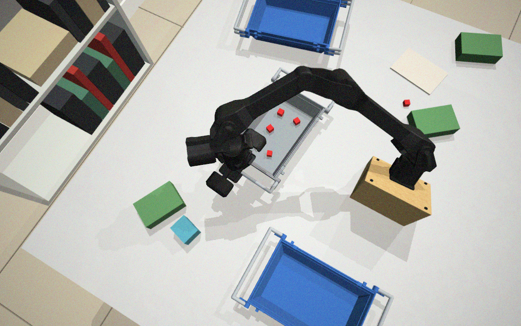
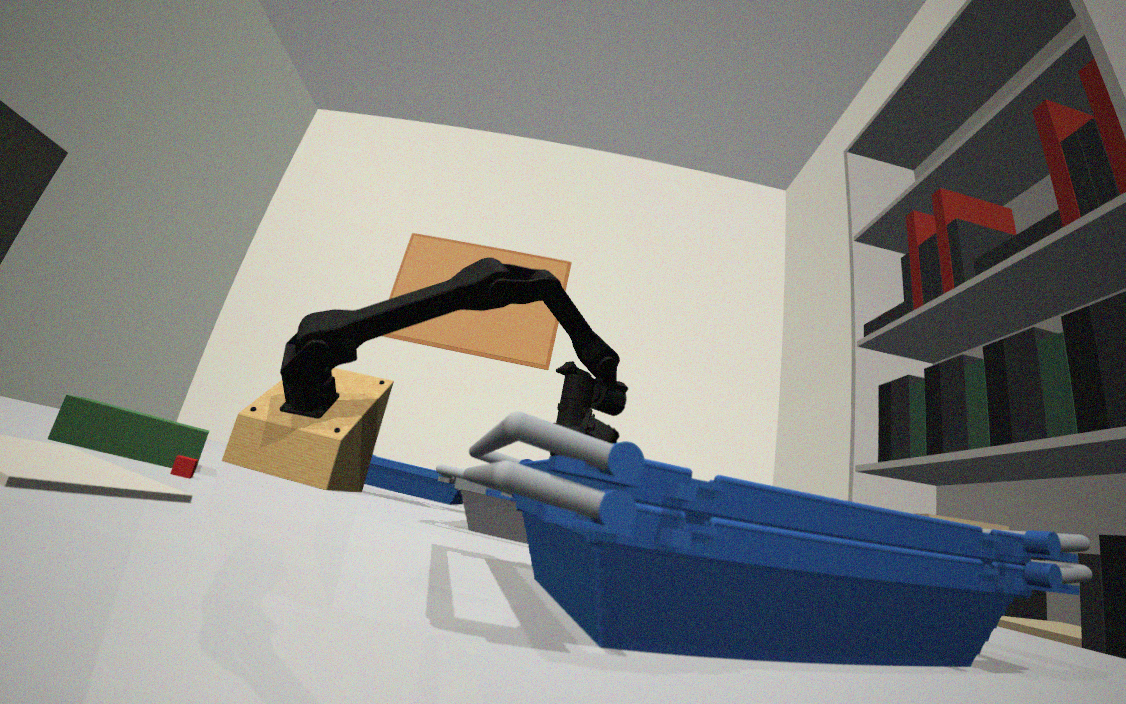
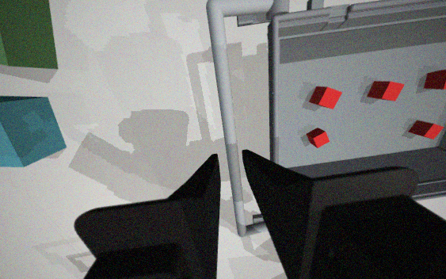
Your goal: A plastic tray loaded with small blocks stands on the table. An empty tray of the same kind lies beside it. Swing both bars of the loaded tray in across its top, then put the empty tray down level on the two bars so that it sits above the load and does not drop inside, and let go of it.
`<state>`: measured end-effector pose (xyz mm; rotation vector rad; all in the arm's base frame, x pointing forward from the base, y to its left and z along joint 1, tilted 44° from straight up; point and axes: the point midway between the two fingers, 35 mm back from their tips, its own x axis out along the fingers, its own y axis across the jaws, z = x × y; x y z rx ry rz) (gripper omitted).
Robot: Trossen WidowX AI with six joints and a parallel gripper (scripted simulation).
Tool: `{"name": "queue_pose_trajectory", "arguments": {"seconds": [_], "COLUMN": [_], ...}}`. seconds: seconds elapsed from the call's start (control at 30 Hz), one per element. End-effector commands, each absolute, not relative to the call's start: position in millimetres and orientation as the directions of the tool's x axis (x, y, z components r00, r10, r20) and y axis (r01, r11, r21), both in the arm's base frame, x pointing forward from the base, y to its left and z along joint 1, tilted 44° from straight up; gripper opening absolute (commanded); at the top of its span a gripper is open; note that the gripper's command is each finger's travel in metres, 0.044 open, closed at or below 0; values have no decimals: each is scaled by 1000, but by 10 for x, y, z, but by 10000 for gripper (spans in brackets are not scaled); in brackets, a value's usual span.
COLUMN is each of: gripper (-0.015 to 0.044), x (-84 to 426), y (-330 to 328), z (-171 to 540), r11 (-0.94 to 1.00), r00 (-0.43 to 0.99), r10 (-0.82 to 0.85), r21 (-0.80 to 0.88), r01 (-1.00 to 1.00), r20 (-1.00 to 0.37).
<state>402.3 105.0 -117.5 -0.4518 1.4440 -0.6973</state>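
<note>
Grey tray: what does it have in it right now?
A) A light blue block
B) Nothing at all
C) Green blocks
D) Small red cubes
D: the wrist view shows five small red cubes lying on the floor of the grey tray.
</note>
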Motion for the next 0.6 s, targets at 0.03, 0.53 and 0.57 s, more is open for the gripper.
{"name": "queue_pose_trajectory", "arguments": {"seconds": [0.03,0.53,0.57], "gripper": [90,90,90], "x": [3988,3980,3978], "y": [824,797,809], "z": [-1392,-1370,-1329], "r11": [720,720,720], "r00": [-28,-28,-28], "r10": [-682,-682,-682], "r21": [-677,-677,-677], "r01": [153,153,153], "r20": [-731,-731,-731]}}
